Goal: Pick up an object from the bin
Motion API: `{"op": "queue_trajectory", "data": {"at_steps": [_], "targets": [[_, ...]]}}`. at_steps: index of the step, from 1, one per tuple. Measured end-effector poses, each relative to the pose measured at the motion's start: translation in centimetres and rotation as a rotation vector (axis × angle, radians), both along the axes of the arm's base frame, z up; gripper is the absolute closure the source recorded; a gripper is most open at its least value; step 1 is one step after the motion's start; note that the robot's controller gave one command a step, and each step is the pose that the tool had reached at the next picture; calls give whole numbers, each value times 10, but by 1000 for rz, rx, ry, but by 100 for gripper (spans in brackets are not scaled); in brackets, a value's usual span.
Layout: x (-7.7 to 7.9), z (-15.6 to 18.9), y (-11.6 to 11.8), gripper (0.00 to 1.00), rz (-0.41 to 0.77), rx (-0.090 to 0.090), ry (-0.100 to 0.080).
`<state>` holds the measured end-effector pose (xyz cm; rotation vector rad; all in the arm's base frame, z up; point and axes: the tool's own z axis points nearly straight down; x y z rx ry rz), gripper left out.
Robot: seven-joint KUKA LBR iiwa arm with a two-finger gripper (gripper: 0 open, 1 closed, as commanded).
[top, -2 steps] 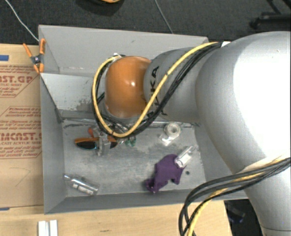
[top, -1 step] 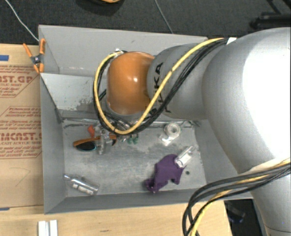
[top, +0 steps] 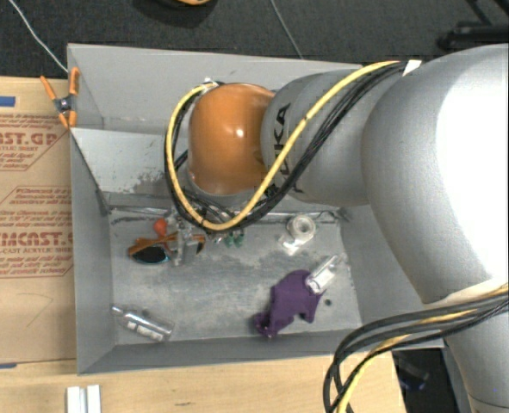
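Note:
My gripper (top: 183, 241) pokes out from under the orange wrist cover, low over the bin's left-centre floor. Just to its left lies a small orange and black object (top: 145, 250), with a little orange piece (top: 162, 227) above it. Both are close to the gripper, and I cannot tell whether either touches it. A small green thing (top: 232, 241) lies just right of the gripper.
A white ring-shaped piece (top: 299, 231) lies to the right. A purple floppy object (top: 288, 304) with a clear plastic piece (top: 324, 273) at its upper end is at the front right. A metallic cylinder (top: 140, 323) rests at the front left. The arm covers the bin's back right.

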<state>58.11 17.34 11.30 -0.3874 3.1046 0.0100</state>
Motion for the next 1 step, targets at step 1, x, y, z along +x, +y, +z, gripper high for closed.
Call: {"op": "queue_trajectory", "data": {"at_steps": [1], "targets": [[0, 6, 0, 100, 0, 0, 0]]}}
